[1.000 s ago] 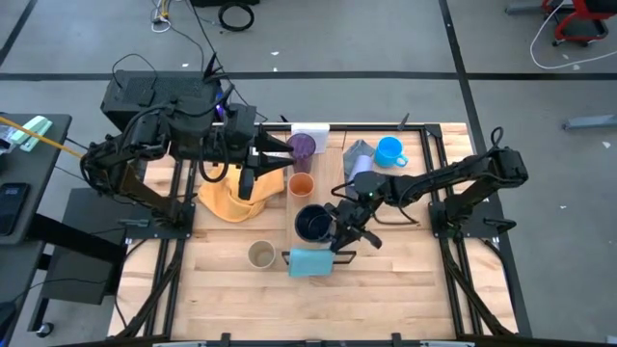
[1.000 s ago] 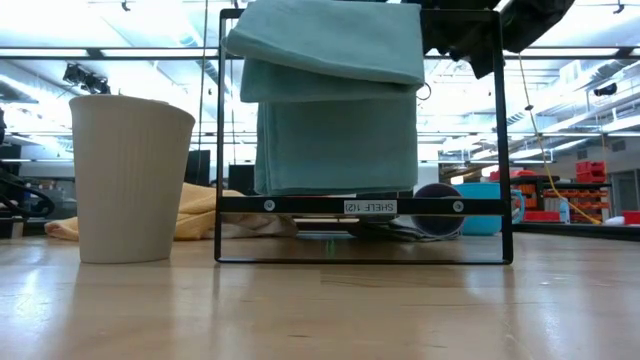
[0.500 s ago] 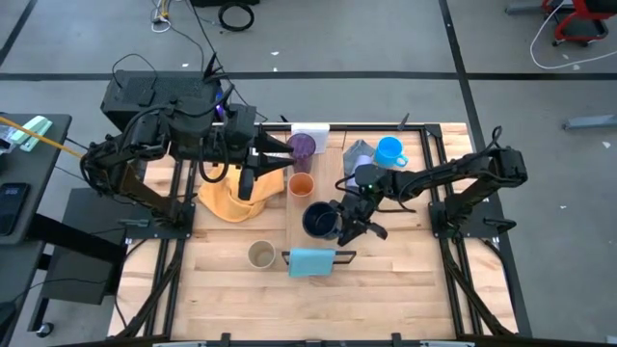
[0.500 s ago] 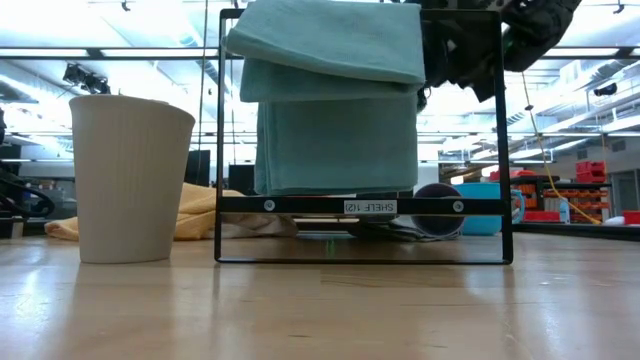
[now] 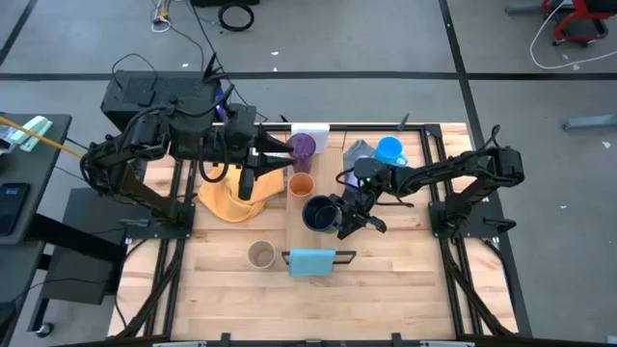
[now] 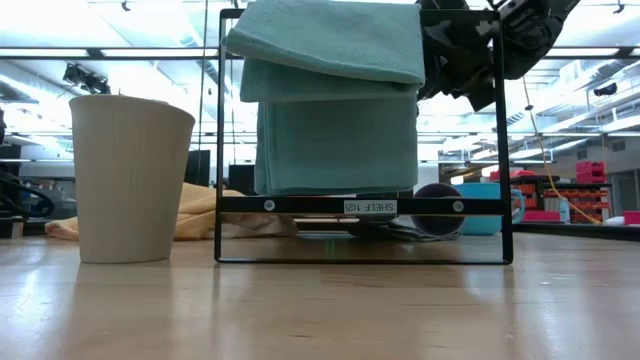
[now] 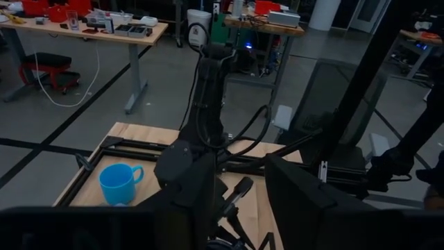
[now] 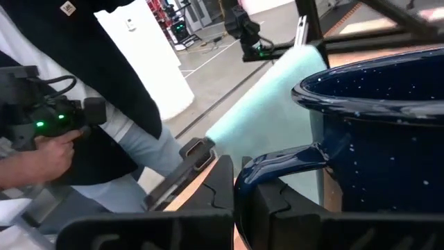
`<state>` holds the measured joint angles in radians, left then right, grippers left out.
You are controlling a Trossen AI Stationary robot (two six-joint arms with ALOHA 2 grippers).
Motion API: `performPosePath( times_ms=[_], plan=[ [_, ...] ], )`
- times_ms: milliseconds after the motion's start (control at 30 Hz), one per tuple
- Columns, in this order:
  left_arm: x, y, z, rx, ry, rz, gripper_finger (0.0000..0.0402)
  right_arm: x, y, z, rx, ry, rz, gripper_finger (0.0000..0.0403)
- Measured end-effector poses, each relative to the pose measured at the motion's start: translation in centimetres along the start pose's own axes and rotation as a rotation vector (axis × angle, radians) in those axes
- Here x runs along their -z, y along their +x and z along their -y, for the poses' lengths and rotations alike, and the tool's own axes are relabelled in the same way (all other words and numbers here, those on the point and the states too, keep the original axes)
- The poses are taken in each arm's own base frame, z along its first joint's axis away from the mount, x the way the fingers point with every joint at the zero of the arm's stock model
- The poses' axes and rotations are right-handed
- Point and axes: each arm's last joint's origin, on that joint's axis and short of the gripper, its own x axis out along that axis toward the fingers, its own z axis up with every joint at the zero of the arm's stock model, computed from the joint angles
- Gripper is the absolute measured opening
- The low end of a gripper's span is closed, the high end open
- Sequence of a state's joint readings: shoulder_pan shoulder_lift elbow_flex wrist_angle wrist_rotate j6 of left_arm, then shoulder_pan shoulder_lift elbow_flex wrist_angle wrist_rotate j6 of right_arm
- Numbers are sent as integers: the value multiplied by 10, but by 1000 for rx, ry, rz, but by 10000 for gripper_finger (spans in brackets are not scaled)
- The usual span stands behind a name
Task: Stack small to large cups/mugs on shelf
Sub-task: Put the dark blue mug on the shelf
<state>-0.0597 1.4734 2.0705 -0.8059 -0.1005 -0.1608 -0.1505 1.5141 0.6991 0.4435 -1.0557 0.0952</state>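
My right gripper (image 5: 349,216) is shut on the navy mug (image 5: 317,214) over the shelf (image 5: 295,214), a pale plank running from a white end (image 5: 309,130) to a light-blue end (image 5: 310,261). A dark purple tumbler (image 5: 303,146) and an orange cup (image 5: 302,185) stand on the plank. The beige cup (image 5: 260,253) stands on the table to its left, and the bright blue mug (image 5: 389,151) stands on the table's far right part. My left gripper (image 5: 280,155) waits open by the far edge, beside the tumbler. My right gripper holds the navy mug by its handle (image 8: 284,163), pinched between the two fingers. The fingers come at it from the table's right, roughly level. The mug body (image 8: 374,125) is upright; whether its base rests on the shelf I cannot tell.
A yellow cloth (image 5: 229,199) lies left of the shelf and a grey cloth (image 5: 358,157) beside the blue mug. The shelf's black frame (image 6: 360,207) carries a light-blue towel (image 6: 335,100). A person (image 8: 83,132) stands beyond the table's near edge.
My right gripper has moved toward the table's far edge, carrying the navy mug along the shelf away from the light-blue end and closer to the orange cup. The grip on the handle has stayed shut.
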Motion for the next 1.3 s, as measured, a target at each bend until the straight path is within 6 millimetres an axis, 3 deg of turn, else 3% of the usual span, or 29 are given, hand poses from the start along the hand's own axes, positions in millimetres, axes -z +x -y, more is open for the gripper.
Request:
performPosePath(
  times_ms=[867, 1300],
  plan=[
    [0, 0, 0, 0, 0, 0, 137, 24, 17, 24, -67, 6, -18, 12],
    [0, 0, 0, 0, 0, 0, 136, 28, 22, 26, -69, -16, -20, 12]
  ],
)
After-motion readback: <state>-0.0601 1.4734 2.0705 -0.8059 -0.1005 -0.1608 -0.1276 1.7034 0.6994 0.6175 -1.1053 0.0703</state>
